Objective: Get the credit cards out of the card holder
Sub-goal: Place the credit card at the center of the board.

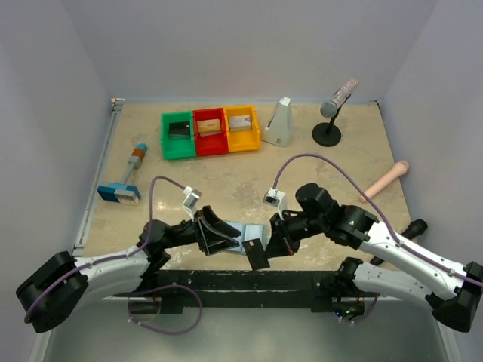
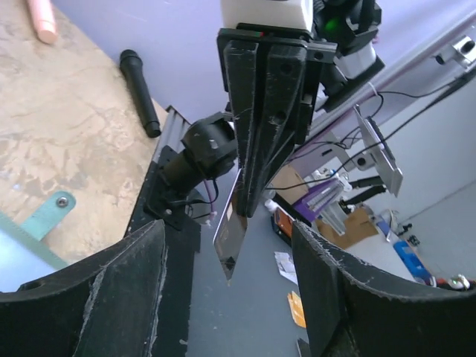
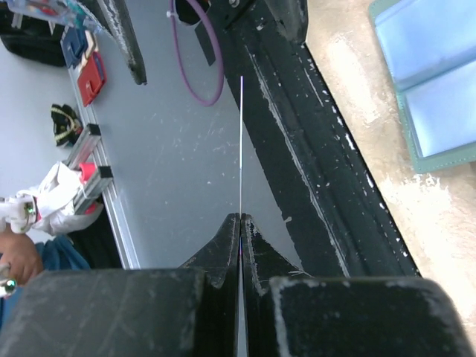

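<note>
The card holder (image 1: 243, 240) lies open near the table's front edge, its pale blue inner faces (image 3: 435, 82) up. My right gripper (image 1: 266, 245) is shut on a dark credit card (image 1: 259, 258) and holds it just past the holder, short of the black front rail. The right wrist view shows that card (image 3: 241, 149) edge-on, as a thin line between the closed fingertips. My left gripper (image 1: 215, 235) stands open at the holder's left end with nothing between its fingers (image 2: 111, 297). In the left wrist view the card (image 2: 231, 239) hangs from the right gripper's fingers (image 2: 268, 111).
Green (image 1: 178, 136), red (image 1: 210, 131) and yellow (image 1: 242, 128) bins stand at the back. A blue-headed brush (image 1: 124, 181) lies at left. A white wedge (image 1: 279, 122), a microphone on a stand (image 1: 332, 113), a pink handle (image 1: 385, 181) and a black microphone (image 1: 415, 226) occupy the right.
</note>
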`<state>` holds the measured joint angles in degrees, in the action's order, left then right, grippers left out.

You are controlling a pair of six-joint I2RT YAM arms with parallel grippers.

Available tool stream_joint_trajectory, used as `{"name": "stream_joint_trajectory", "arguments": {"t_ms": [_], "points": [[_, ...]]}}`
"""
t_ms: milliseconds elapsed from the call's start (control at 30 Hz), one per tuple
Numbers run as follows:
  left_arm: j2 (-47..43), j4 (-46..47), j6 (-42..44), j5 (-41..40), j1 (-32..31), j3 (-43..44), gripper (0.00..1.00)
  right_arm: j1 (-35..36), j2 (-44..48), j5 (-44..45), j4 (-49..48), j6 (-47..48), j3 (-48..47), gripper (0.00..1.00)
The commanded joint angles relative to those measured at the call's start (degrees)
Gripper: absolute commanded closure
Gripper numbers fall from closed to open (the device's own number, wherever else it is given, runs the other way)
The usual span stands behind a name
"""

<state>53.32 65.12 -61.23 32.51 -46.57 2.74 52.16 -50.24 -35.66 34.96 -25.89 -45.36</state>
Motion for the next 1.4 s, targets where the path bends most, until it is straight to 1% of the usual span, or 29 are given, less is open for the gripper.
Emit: {"name": "stream_joint_trajectory", "arguments": {"t_ms": [0, 200, 333, 400, 567, 633, 833, 1000, 1167, 1200, 1300, 1333, 1367], "points": [[1.6, 11.8, -1.5, 4.6, 0.2, -0.6, 0.29, 1.4, -1.2, -1.7, 0.5, 2.0, -3.1, 1.00], [-2.2, 1.8, 2.5, 3.7, -0.5, 0.7, 0.40, 2.7, -2.5, -0.9, -0.9, 1.5, -3.6, 1.00], [-4.0, -7.2, 6.6, 3.4, -2.6, 3.0, 0.45, 3.1, -3.4, -0.7, -1.2, 1.6, -4.2, 1.00], [-4.4, -9.4, 7.6, 3.0, -3.3, 3.1, 0.48, 3.3, -3.9, -0.6, -1.3, 1.5, -4.5, 1.00], [-4.4, -11.1, 8.6, 2.5, -3.5, 3.1, 0.49, 3.9, -4.4, -0.5, -1.3, 1.6, -5.3, 1.00], [-4.4, -11.3, 8.7, 2.6, -3.6, 3.2, 0.51, 4.1, -4.5, -0.1, -1.0, 1.7, -5.5, 1.00], [-3.6, -10.1, 8.1, 3.3, -3.7, 3.4, 0.68, 4.3, -4.5, 0.1, -1.1, 1.7, -5.3, 1.00], [-3.3, -8.6, 7.5, 3.4, -3.7, 3.0, 0.78, 4.4, -4.6, 0.0, -1.3, 1.8, -5.2, 1.00], [-3.5, -8.1, 7.4, 3.6, -3.7, 2.9, 1.00, 4.4, -4.8, 0.1, -1.4, 1.8, -5.3, 1.00], [-3.5, -8.0, 7.4, 3.6, -3.7, 2.8, 1.00, 4.4, -4.7, 0.6, -1.3, 1.8, -5.3, 1.00], [-4.1, -6.9, 7.1, 2.8, -3.7, 2.0, 1.00, 4.4, -3.7, 2.3, -0.2, 2.0, -5.2, 0.73], [-4.4, -6.9, 7.0, 2.3, -3.7, 1.7, 1.00, 4.4, -3.4, 2.4, 0.2, 2.0, -5.2, 0.68], [-4.9, -7.1, 7.0, 2.0, -3.7, 1.5, 1.00, 4.4, -2.9, 2.5, 0.5, 1.8, -5.1, 0.66]]}}
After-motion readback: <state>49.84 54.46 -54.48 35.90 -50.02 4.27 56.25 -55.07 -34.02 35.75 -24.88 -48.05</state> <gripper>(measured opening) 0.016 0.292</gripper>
